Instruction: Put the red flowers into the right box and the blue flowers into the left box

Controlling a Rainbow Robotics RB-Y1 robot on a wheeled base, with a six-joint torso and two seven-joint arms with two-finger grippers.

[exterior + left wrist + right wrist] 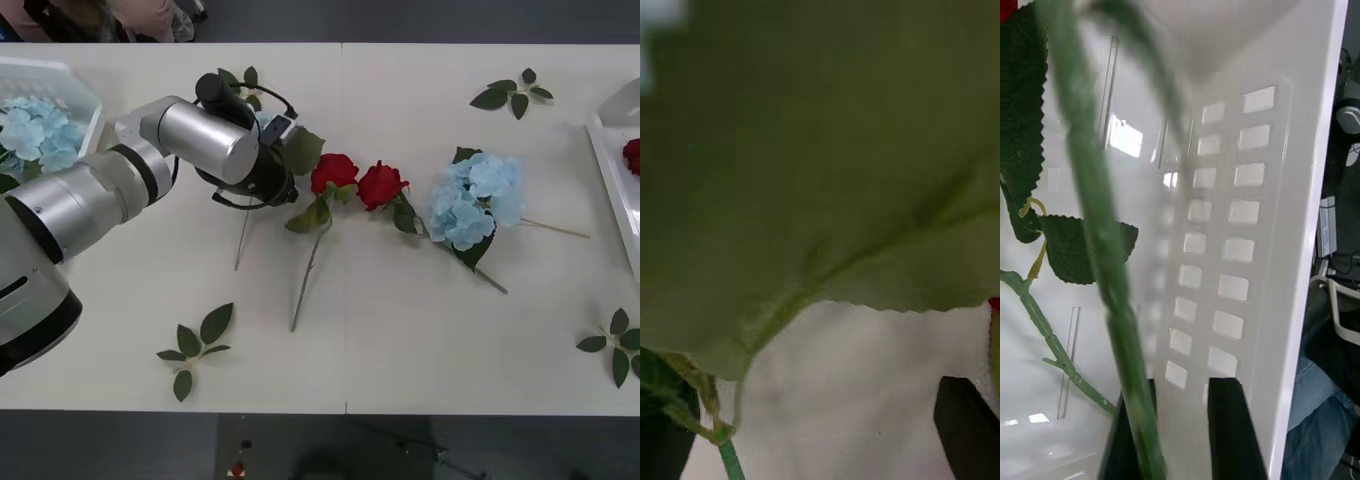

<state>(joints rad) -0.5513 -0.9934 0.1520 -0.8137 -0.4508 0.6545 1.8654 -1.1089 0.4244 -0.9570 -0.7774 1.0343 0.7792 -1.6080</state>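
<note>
The left arm reaches over the table's (400, 340) left half, its gripper (283, 140) low above a blue flower (268, 121) mostly hidden beneath the wrist. In the left wrist view its black fingers (966, 424) stand apart at the two lower corners, a thin stem between them, near one finger; a big green leaf (820, 165) hangs just in front.

Two red roses (334, 172) lie mid-table side by side, stems trailing toward the robot. Right of them lies another blue flower cluster (476, 198).

The left box (60, 75), at the far left, holds blue blooms. The right box (612, 170), at the right edge, holds a red bloom (632, 155).

In the right wrist view the right gripper (1184, 427) sits inside the right box beside its slotted wall (1225, 247). A green stem (1112, 315) runs down between its black fingers (1236, 427); whether they pinch it I cannot tell.
</note>
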